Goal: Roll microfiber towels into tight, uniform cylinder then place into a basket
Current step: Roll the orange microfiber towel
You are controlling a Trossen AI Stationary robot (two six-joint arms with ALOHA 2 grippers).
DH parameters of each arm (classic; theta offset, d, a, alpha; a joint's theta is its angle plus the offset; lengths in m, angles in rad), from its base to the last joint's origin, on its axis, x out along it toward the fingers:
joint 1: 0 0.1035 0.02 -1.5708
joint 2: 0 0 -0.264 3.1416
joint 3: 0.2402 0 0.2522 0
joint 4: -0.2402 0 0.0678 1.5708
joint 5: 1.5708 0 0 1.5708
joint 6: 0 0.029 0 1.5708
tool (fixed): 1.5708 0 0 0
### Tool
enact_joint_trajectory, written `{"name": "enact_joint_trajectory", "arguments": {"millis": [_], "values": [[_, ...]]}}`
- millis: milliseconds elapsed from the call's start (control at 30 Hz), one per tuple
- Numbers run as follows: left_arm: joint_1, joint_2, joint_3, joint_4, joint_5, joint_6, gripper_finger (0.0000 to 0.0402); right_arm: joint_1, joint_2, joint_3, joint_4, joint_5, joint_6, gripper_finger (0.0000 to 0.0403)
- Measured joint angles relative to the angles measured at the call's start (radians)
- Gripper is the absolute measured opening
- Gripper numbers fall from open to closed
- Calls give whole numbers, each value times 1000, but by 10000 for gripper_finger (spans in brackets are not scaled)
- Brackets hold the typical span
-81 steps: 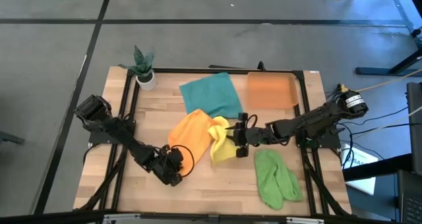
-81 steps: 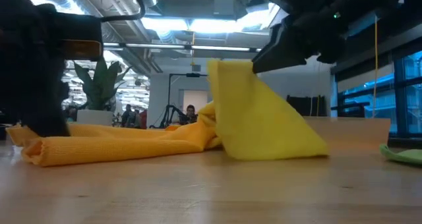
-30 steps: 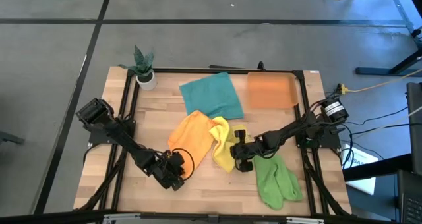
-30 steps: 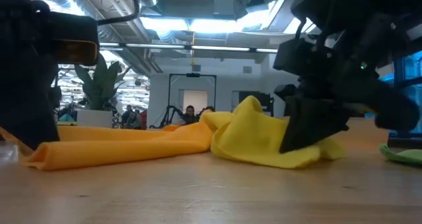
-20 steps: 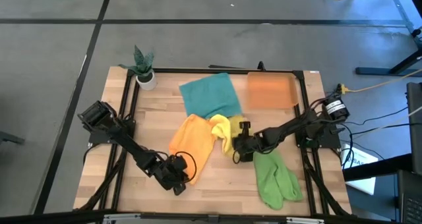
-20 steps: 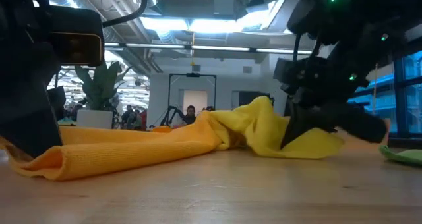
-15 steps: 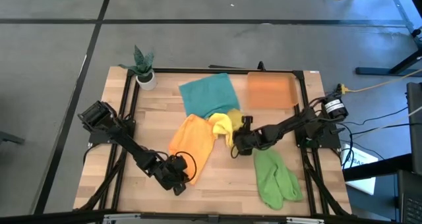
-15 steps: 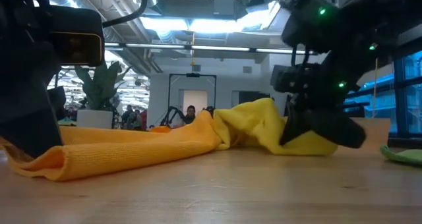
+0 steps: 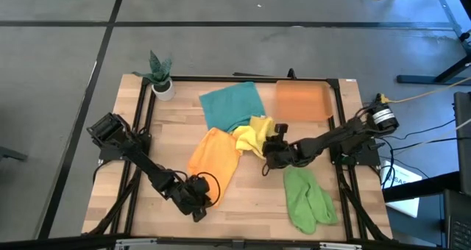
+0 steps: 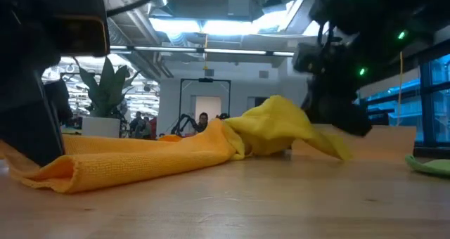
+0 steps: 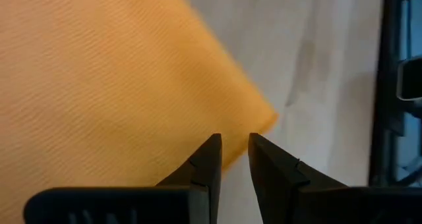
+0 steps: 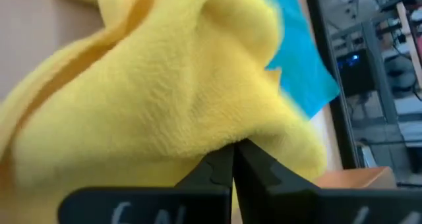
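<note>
right gripper point(image 12: 233, 159) pinches the yellow towel point(image 9: 254, 134), fingers pressed together. left gripper point(image 11: 233, 159) is part open beside the orange towel point(image 9: 215, 156) corner.

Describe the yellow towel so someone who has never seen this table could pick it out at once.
Start at the translucent orange basket at the table's far edge, then move toward the table's middle. There, bunched between the flat teal towel and the orange towel, lies the yellow towel. It is the only crumpled, heaped one, and the right gripper has its fingers shut on it.
</note>
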Motion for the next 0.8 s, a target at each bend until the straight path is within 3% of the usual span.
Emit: {"name": "enact_joint_trajectory", "arguments": {"millis": [133,267,467,600,800], "values": [[1,-1,47,-24,-3,82,69,45,-89,0,-9,1,2,3],[6,-2,118,-192,-3,104,69,98,-182,1,7,-10,3,7],[8,-2,270,-606,-53,61,69,175,-271,2,135,-217,-16,3],[8,-3,321,-776,-116,35,69,190,-247,3,230,-386,-23,4],[9,4,298,-895,-144,-84,69,185,-117,2,327,-434,-24,3]]}}
